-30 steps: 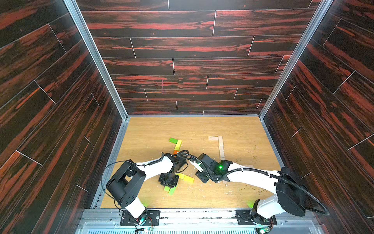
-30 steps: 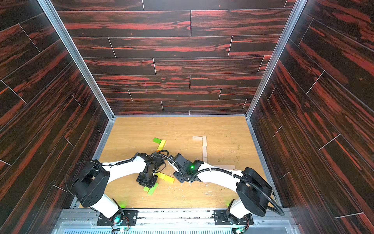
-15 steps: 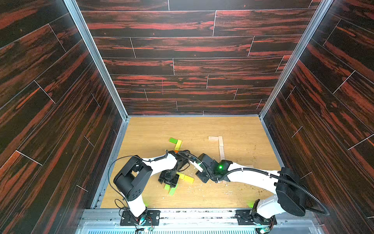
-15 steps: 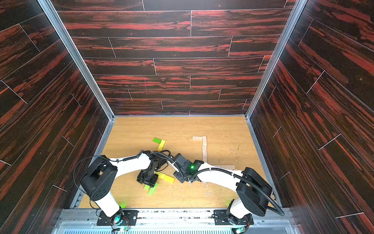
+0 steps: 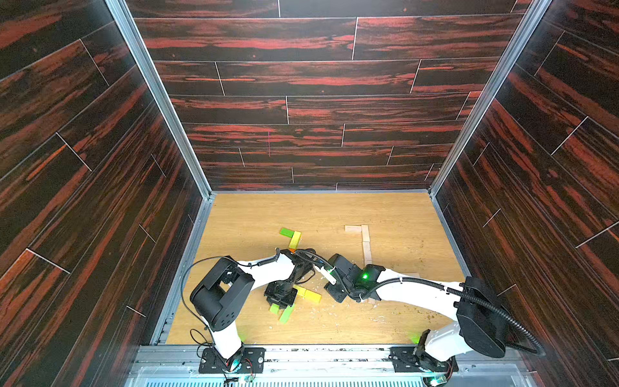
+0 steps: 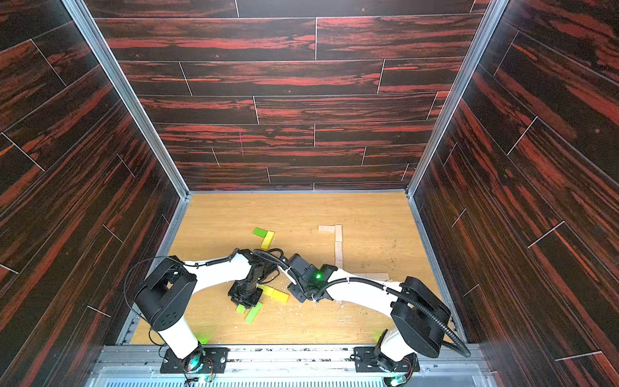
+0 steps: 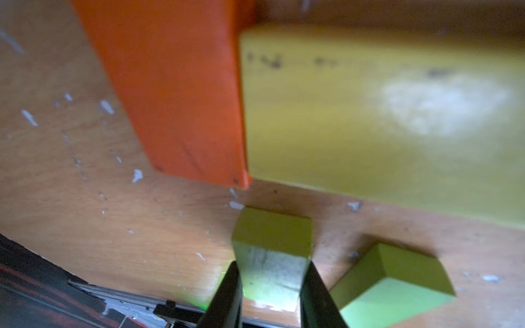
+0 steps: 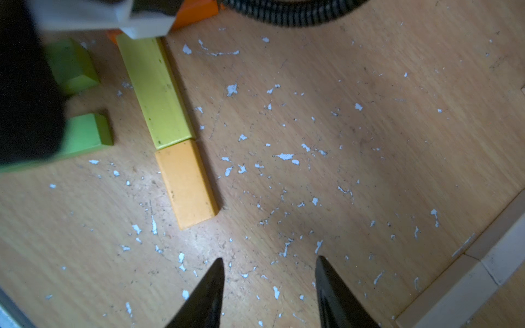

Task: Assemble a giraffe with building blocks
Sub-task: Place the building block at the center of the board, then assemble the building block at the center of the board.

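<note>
Left gripper [image 7: 272, 265] is clamping the end of a small green block [image 7: 272, 235], which is lying on the table [image 7: 113, 213] just beside the yellow block [image 7: 369, 113] and orange block [image 7: 170, 85]. Right gripper [image 8: 270, 259] is hovering over the table nearby, jaws apart.

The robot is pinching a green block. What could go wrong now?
The left gripper holds the green block with just its fingertips, so it might slip or twist when lifted. The other green block lies right beside it and could get nudged. The right gripper, open and empty, hangs close to the left arm in both top views; they might bump.
</note>
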Motion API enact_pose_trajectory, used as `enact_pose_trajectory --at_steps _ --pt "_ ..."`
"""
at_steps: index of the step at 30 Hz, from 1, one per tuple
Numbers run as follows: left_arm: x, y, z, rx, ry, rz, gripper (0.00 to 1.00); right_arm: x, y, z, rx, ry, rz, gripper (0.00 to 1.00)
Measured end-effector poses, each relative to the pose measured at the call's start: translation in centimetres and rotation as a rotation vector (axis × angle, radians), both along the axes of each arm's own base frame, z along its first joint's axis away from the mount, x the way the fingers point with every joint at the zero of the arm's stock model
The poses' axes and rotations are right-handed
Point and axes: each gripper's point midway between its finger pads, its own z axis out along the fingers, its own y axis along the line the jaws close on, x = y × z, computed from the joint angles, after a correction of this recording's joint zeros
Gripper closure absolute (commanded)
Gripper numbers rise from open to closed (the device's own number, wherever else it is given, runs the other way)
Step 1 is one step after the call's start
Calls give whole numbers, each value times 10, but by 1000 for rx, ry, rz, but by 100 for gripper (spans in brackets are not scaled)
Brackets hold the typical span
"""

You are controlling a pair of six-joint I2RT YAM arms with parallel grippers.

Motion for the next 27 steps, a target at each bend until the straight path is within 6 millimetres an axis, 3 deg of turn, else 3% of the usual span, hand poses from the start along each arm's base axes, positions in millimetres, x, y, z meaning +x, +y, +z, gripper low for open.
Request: enact_pose_trajectory --at_steps 7,27 --pt "3 2 0 28 28 -16 70 0 -1 0 -5 0 -2 47" --pt "15 12 0 46 59 -37 68 1 -3 -1 -12 1 -7 47"
